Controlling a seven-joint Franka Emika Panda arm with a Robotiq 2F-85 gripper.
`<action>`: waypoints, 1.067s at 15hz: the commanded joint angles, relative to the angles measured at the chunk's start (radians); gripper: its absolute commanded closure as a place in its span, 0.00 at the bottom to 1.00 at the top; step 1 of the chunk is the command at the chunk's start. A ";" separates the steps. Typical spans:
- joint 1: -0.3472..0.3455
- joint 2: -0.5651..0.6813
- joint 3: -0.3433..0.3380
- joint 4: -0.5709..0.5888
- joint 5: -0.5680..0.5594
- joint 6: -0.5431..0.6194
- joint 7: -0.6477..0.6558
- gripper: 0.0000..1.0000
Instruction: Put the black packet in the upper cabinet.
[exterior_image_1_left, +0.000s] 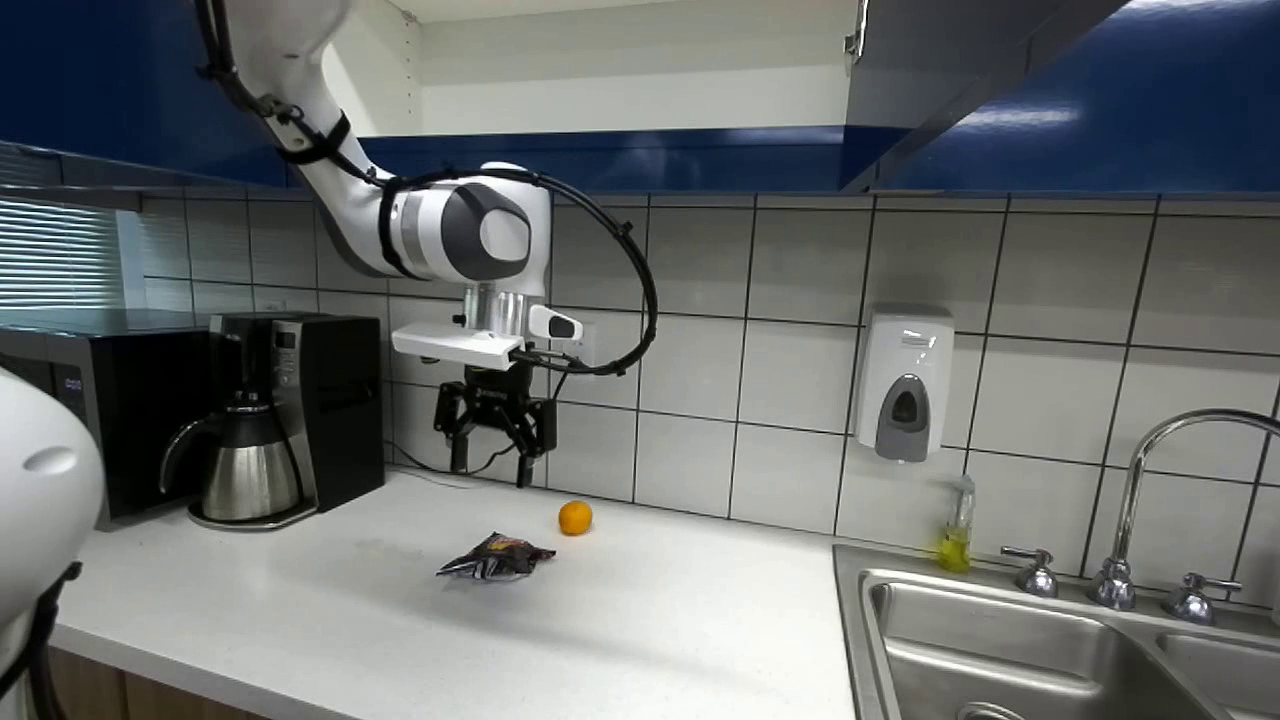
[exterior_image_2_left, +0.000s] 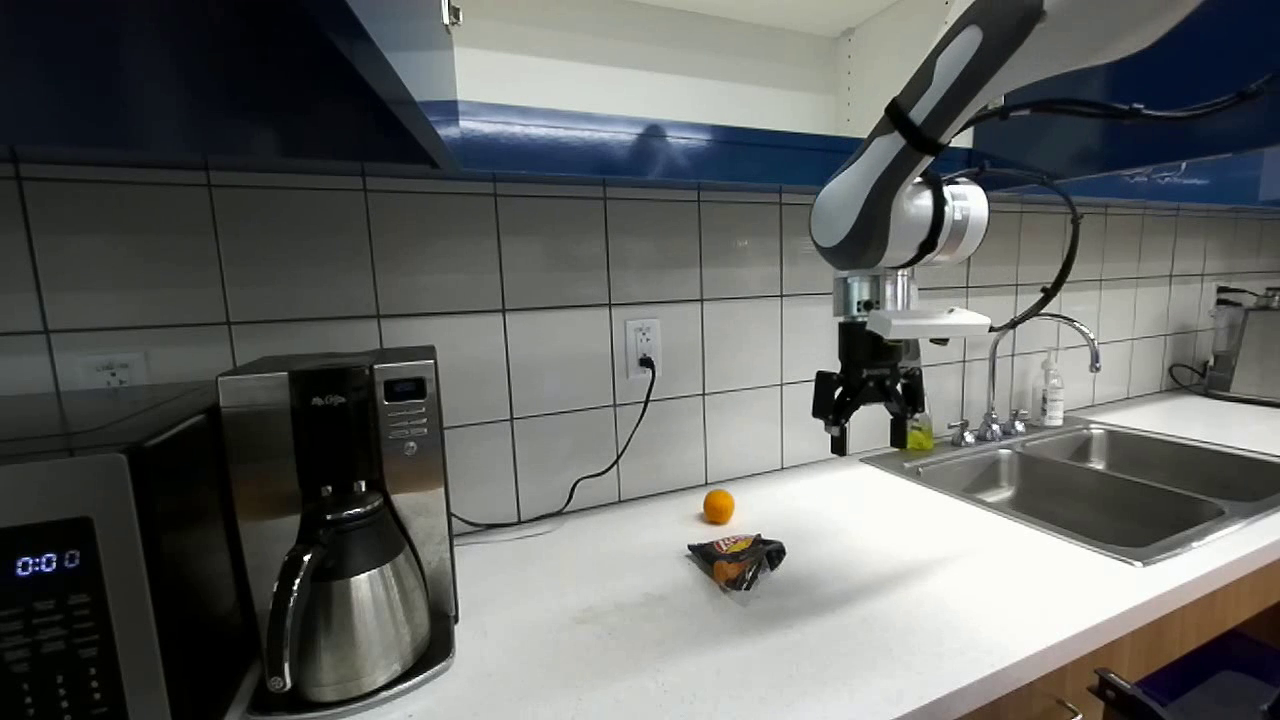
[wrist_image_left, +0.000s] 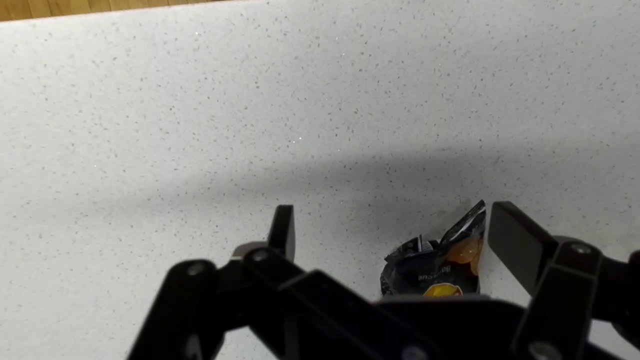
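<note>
Over the white countertop (exterior_image_1_left: 680, 640), we are hovering the Robotiq gripper (exterior_image_1_left: 491, 470), jaws apart, holding nothing.
The upper cabinet (exterior_image_1_left: 630, 95) is standing open, but we are judging grasp and placing both undone: the black chip packet (exterior_image_2_left: 738, 560) is lying on the countertop, nearer than the orange ball (exterior_image_1_left: 575, 517). A coffee maker (exterior_image_1_left: 320, 410) is standing left, a steel sink (exterior_image_1_left: 995, 625) right, a tiled wall (exterior_image_1_left: 790, 365) far.

Pale, dark-grouted tile wall (exterior_image_1_left: 690, 370); white speckled countertop (wrist_image_left: 200, 100) over wooden base (exterior_image_1_left: 90, 690); slatted window blinds (exterior_image_1_left: 58, 255).
</note>
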 joint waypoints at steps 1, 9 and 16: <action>0.002 0.089 0.007 0.033 0.014 0.040 -0.010 0.00; -0.001 0.293 0.021 0.123 0.055 0.139 -0.035 0.00; 0.000 0.450 0.054 0.258 0.030 0.135 -0.028 0.00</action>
